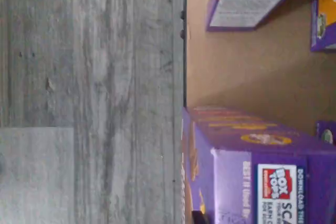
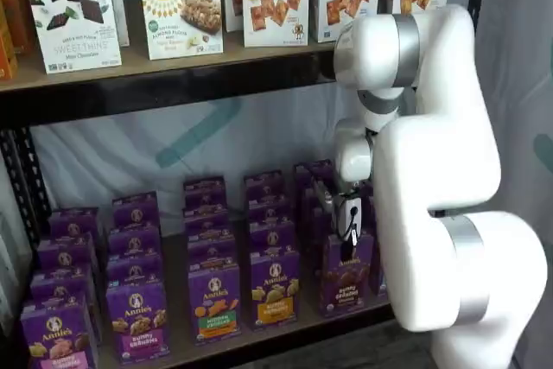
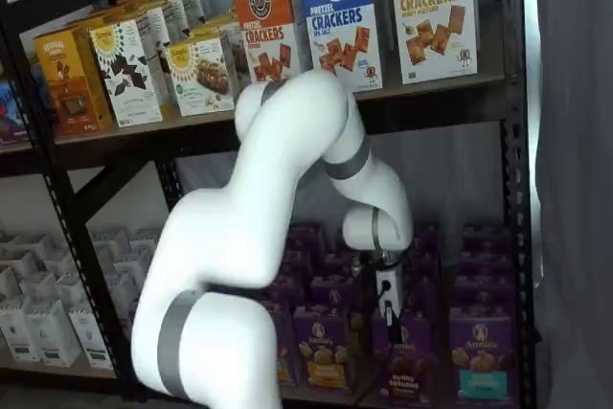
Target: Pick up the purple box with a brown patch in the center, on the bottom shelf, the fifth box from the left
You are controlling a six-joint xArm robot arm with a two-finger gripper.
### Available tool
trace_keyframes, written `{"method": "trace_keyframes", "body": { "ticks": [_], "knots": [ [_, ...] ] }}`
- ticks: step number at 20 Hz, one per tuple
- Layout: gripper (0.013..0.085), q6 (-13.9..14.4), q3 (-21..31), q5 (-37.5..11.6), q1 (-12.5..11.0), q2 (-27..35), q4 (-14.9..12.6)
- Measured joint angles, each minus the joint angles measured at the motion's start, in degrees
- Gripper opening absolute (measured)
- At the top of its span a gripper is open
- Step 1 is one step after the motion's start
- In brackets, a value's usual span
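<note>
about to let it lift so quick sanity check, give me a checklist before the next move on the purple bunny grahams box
1. Gripper at the purple box with brown crackers: ok.
2. Fingers closed on that box: ok, shut; the contact is partly hidden.
3. Box standing upright on the bottom shelf: ok.
4. Neighbouring orange-band carton apart from the gripper: ok.
5. Space above the box under the upper shelf: ok.
6. Grip squareness: cannot tell.

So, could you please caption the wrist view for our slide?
Wrist view: the purple box seen close from above on the tan bottom shelf, grey floor beyond.
</note>
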Motion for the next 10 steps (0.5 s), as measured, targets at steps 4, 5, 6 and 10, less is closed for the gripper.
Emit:
{"method": "trace_keyframes", "body": {
  "ticks": [4, 5, 6, 10],
  "knots": [
    [0.029, -0.94, 4.2, -1.07, 0.53, -2.67, 1.62],
    [0.029, -0.98, 5.2, -1.39, 0.7, -3.27, 1.84],
    [0.029, -0.95, 6.38, -1.86, 0.93, -3.97, 2.04],
    [0.029, -0.84, 11.68, -3.95, 2.17, -7.11, 3.25]
  ]
}}
